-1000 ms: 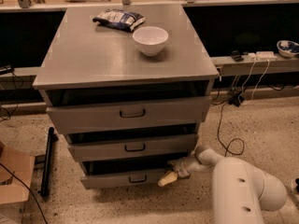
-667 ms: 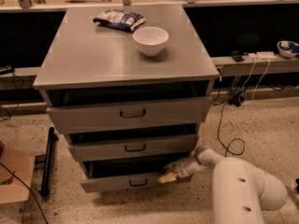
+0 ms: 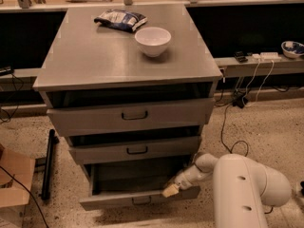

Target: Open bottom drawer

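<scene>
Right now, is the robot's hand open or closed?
Gripper: at the front right edge of the bottom drawer; open or closed cannot be told.

Bottom drawer point(image 3: 109, 201) standing open, grey tray exposed; gripper point(image 3: 171, 190) at the right end of its front edge; white bowl point(image 3: 153, 41) and snack bag point(image 3: 120, 20) on cabinet's top surface point(image 3: 95, 63).

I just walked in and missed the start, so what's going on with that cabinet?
A robot arm reaches in from the lower right, with its gripper at the right end of the front edge of the bottom drawer. That drawer is pulled out well beyond the middle drawer and top drawer above it. A white bowl and a snack bag sit on the cabinet top.
</scene>
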Available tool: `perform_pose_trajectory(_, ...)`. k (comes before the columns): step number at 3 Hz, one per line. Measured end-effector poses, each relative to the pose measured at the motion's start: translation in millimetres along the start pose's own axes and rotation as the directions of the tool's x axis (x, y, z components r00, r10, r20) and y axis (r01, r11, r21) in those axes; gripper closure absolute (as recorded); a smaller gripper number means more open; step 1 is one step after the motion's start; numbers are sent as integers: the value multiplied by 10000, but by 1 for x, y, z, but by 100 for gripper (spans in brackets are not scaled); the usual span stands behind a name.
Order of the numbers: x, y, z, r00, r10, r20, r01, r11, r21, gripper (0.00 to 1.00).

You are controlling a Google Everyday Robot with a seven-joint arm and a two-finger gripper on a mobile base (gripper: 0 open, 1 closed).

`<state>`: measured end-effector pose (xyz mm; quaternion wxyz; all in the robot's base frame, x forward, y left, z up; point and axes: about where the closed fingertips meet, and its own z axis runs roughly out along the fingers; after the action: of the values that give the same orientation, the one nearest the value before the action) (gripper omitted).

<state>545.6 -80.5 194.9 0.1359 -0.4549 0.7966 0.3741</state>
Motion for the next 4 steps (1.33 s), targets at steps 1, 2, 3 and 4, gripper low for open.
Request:
perform_pose_trajectory(1, 0, 0, 0, 10000, 0, 0, 0, 10000, -1, 43)
perform_pose_trajectory(2, 0, 0, 0, 10000, 0, 0, 0, 10000, -1, 20)
perform_pose_trajectory(3, -1, 3, -1, 10000, 0, -15, 0, 10000, -7, 0)
perform_pose_trajectory(4, 10, 10, 10, 9961, 30, -884, -27, 10000, 31, 3)
